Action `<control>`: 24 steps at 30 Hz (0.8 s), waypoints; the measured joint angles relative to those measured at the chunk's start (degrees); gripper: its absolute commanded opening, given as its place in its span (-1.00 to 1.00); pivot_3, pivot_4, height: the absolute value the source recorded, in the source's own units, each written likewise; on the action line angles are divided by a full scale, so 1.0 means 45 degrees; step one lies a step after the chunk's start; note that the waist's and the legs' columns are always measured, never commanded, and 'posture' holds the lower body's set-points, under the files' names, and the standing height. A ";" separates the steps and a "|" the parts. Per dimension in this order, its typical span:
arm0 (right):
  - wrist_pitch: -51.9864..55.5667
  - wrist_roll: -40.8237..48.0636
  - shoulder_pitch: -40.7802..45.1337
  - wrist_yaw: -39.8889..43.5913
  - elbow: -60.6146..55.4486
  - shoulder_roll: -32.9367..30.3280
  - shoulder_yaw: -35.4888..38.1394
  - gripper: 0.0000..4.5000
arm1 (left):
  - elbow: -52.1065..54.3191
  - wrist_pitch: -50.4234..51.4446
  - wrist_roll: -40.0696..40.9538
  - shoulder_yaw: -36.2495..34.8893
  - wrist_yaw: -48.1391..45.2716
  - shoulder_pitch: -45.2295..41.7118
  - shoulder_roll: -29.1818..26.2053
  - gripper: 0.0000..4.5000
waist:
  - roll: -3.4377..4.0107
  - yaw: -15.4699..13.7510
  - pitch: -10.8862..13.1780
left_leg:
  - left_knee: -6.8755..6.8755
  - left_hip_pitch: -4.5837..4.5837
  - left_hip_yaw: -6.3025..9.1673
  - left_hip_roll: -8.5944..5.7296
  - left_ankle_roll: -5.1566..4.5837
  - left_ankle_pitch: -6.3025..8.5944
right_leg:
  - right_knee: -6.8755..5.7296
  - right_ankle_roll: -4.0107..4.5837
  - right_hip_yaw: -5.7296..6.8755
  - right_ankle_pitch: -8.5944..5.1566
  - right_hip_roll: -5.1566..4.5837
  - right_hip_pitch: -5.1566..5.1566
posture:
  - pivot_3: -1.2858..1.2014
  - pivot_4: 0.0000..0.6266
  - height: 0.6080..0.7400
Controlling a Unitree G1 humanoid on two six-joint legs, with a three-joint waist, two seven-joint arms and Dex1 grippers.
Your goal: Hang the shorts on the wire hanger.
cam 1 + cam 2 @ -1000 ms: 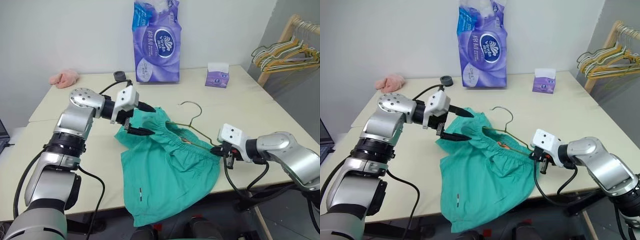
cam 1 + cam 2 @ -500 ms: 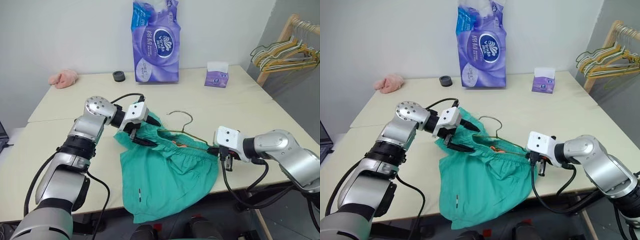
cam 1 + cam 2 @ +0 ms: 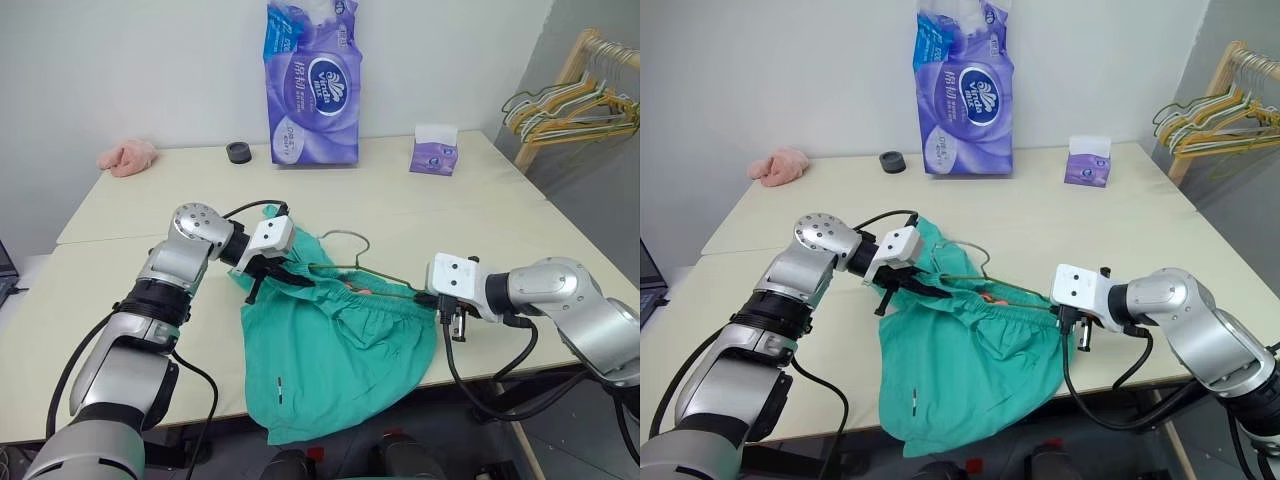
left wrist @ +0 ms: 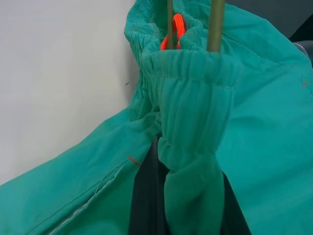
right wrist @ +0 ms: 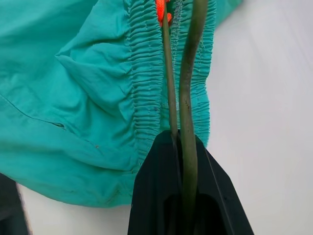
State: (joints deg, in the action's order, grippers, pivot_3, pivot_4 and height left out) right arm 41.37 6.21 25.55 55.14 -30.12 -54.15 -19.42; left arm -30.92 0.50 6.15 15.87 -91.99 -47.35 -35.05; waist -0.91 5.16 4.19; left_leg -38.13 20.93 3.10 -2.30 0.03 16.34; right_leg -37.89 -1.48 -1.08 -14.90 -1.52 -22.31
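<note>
You can see the shorts lying on the table, at the near edge, with the lower part hanging over that edge. The gathered waistband is on the far side of the shorts, and the small white mark is low on the front of the cloth.

The wire hanger lies along the waistband. Its two thin wires run through the waistband opening, and its curved hook rises just behind the shorts, towards the purple tissue pack. A small orange piece shows inside the waistband, between the wires.

Your left gripper is at the left end of the waistband. Its fingers are pressed together and pinch a fold of the gathered cloth, as you see in the left wrist view.

Your right gripper is at the right end of the shorts. Its fingers are clamped on the wire hanger, where the two wires come together just outside the waistband.

Behind the shorts, on the far part of the table, there are a small purple box, a black round thing and a pink cloth. To the right of the table, well apart from the shorts, other hangers hang on a wooden rack.
</note>
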 measured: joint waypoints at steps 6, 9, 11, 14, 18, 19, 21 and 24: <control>-0.2763 -0.1122 -0.0018 0.0601 0.0315 -0.1187 -0.0144 -0.41 | 0.0023 -0.0144 0.0016 0.0005 0.0021 0.0272 0.0195 -1.00 | 0.0001 -0.0003 0.0000 | -0.0007 0.0000 -0.0004 -0.0002 0.0000 0.0000 | -0.0001 0.0000 -0.0002 0.0000 -0.0001 0.0001 | -0.11 -0.93 1.00; -0.3989 -0.1538 -0.0220 0.0894 0.0753 -0.2062 0.0298 0.07 | -0.0025 -0.0246 -0.0019 0.0007 0.0026 0.0382 0.0202 -1.00 | 0.0000 -0.0006 -0.0001 | -0.0007 0.0000 -0.0004 -0.0002 0.0000 0.0000 | 0.0000 0.0000 0.0001 0.0000 0.0000 0.0001 | -0.11 -0.93 1.00; -0.4813 -0.1852 -0.0614 0.1025 0.1312 -0.2835 0.0788 0.38 | -0.0107 -0.0293 -0.0054 0.0007 0.0034 0.0401 0.0179 -1.00 | 0.0000 -0.0023 -0.0001 | -0.0007 0.0000 -0.0011 -0.0003 0.0000 0.0000 | 0.0002 0.0000 -0.0004 0.0000 -0.0001 0.0003 | -0.11 -0.93 1.00; -0.5206 -0.1847 -0.1611 0.0968 0.1925 -0.3373 0.2254 0.83 | -0.0224 -0.0457 -0.0063 0.0006 0.0051 0.0415 0.0226 -1.00 | -0.0003 -0.0024 -0.0002 | -0.0005 -0.0002 -0.0010 0.0000 0.0000 0.0000 | -0.0001 0.0001 -0.0002 0.0000 0.0000 0.0004 | -0.11 -0.91 1.00; -0.3305 -0.0549 -0.3853 0.0633 0.1694 -0.2418 0.4973 1.00 | -0.0385 -0.0531 -0.0052 -0.0026 0.0135 0.0398 0.0328 -1.00 | -0.0027 -0.0034 -0.0013 | 0.0001 -0.0003 -0.0002 0.0006 -0.0001 0.0000 | -0.0004 0.0002 -0.0002 0.0000 0.0006 0.0007 | -0.12 -0.89 1.00; -0.2219 0.0174 -0.4722 0.0342 0.1282 -0.1373 0.5966 1.00 | -0.0478 -0.0546 -0.0034 -0.0076 0.0242 0.0386 0.0341 -1.00 | -0.0077 -0.0043 -0.0042 | 0.0001 -0.0003 0.0014 0.0019 0.0000 0.0000 | -0.0007 0.0004 0.0006 -0.0002 0.0019 0.0013 | -0.12 -0.88 1.00; 0.0046 0.1777 -0.6391 -0.0306 0.0165 0.0712 0.6966 1.00 | -0.0781 -0.0533 0.0004 -0.0253 0.0390 0.0371 0.0293 -1.00 | -0.0097 -0.0071 -0.0054 | 0.0002 -0.0001 0.0031 0.0030 0.0001 0.0000 | -0.0020 0.0008 0.0010 -0.0004 0.0031 0.0007 | -0.12 -0.88 1.00; 0.2398 0.3260 -0.7058 -0.1454 -0.1083 0.2858 0.7023 1.00 | -0.1007 -0.0510 0.0035 -0.0493 0.0571 0.0341 0.0267 -1.00 | -0.0016 0.0012 -0.0046 | -0.0017 -0.0015 -0.0009 0.0017 0.0001 0.0000 | -0.0038 0.0006 -0.0031 -0.0001 0.0021 0.0007 | -0.12 -0.88 1.00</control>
State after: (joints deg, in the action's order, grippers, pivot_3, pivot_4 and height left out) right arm 52.17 20.89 -6.22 48.60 -34.99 -41.29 12.18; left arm -35.45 -1.79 6.31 13.65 -89.42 -45.82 -33.84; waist -0.98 5.21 3.99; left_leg -38.21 20.87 3.06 -2.22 0.03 16.35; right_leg -38.06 -1.45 -1.22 -14.90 -1.42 -22.27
